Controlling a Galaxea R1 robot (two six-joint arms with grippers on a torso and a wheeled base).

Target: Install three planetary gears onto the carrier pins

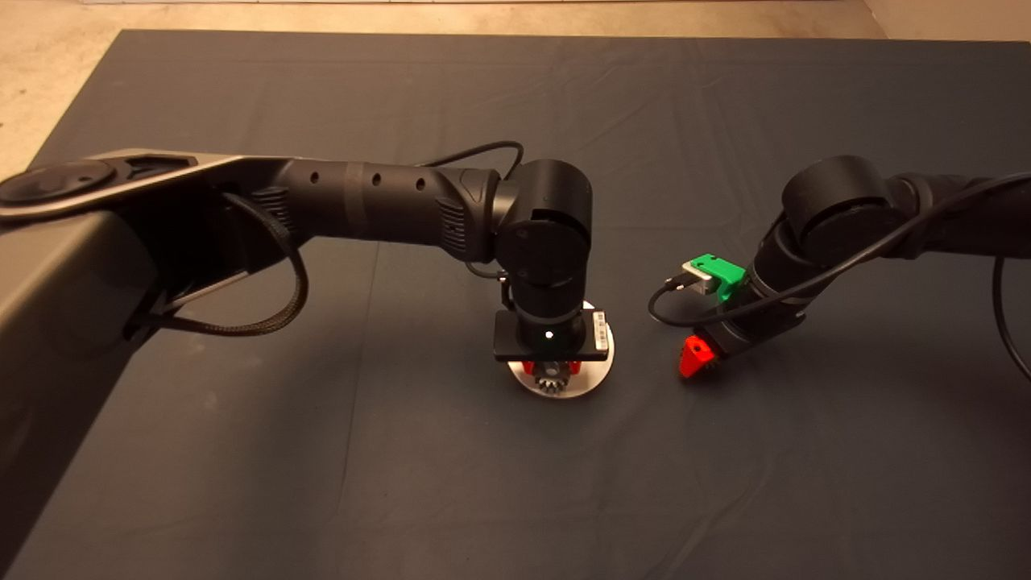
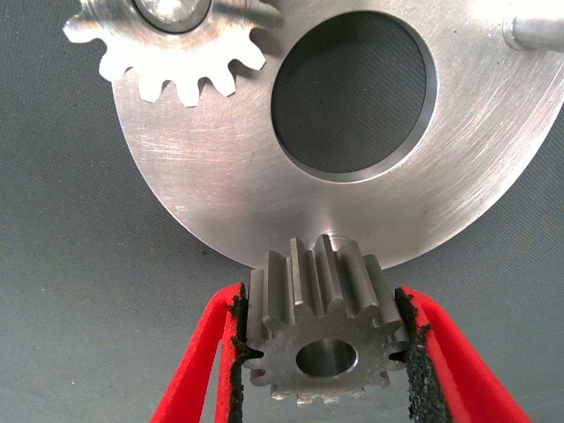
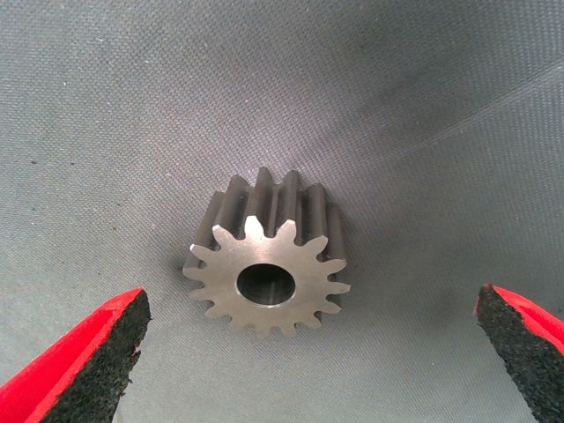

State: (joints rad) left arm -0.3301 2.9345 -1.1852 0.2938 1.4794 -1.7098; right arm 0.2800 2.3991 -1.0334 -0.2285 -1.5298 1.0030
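My left gripper [image 1: 552, 370] hangs over the near edge of the round silver carrier plate [image 1: 594, 372] and is shut on a planetary gear [image 2: 322, 339], which it holds by the teeth. The left wrist view shows the plate [image 2: 220, 176] with its central hole, a second gear [image 2: 172, 44] seated on a pin, and one bare carrier pin [image 2: 533, 33]. To the plate's right my right gripper [image 1: 697, 358] hovers low over the mat. It is open [image 3: 313, 339] around a third gear [image 3: 269, 264] that lies flat on the mat, touching neither pad.
The dark mat [image 1: 403, 483] stretches around the plate on all sides. The left arm crosses the mat from the left edge, the right arm from the right, each trailing a black cable. Beige floor shows beyond the mat's far edge.
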